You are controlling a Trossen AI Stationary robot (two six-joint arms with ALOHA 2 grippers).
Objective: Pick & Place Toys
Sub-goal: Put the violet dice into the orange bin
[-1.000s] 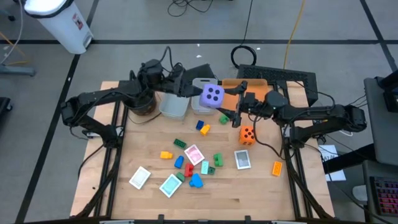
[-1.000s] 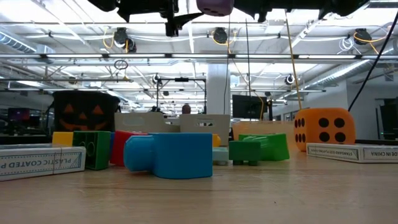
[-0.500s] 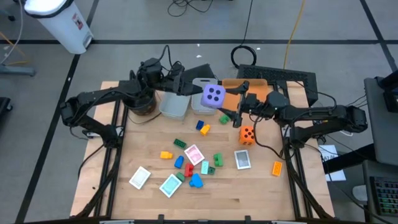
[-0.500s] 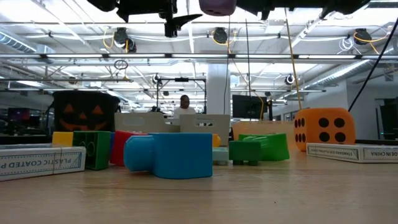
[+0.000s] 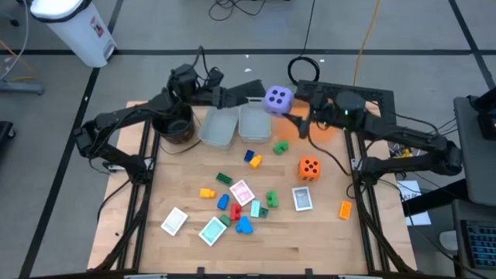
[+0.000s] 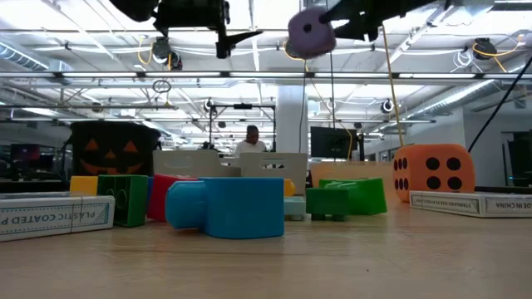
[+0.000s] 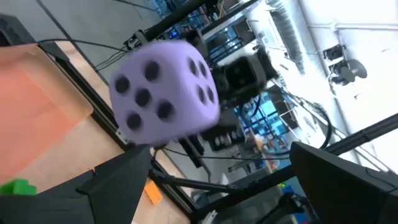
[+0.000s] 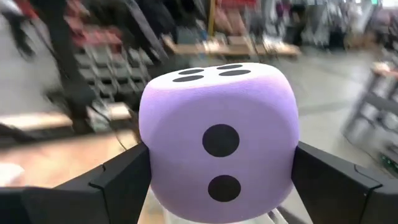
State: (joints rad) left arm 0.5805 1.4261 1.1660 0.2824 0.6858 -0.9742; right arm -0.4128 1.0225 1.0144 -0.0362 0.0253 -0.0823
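Observation:
The purple die [image 5: 278,99] hangs in the air over the table's far middle, with my right gripper [image 8: 219,177] shut on it. My left gripper [image 5: 254,92] stands open just left of the die, its fingers level and apart with nothing between them; the die [image 7: 165,93] shows ahead of them. The orange die [image 5: 308,167] sits on the table right of centre. Small blocks [image 5: 236,209] and several cards [image 5: 211,230] lie spread over the table's middle and near part. My right gripper pinches the purple die by two opposite side faces [image 8: 149,165], one finger [image 8: 121,177] on each. The fingers lie level and come from the table's right side. The die is lifted clear, high above the wood [image 6: 312,33], its four-pip face up.
Two clear bins [image 5: 219,128] [image 5: 254,124] stand at the far middle, below and near the grippers. A round black pot [image 5: 175,129] stands left of them, and an orange tray [image 5: 329,130] lies under my right arm. An orange block [image 5: 345,208] lies at the right.
My right gripper has carried the purple die toward the far edge, a little to the right, tipping from a downward slant to level; the die has turned with it. My left gripper has swung toward the far edge, staying open beside the die.

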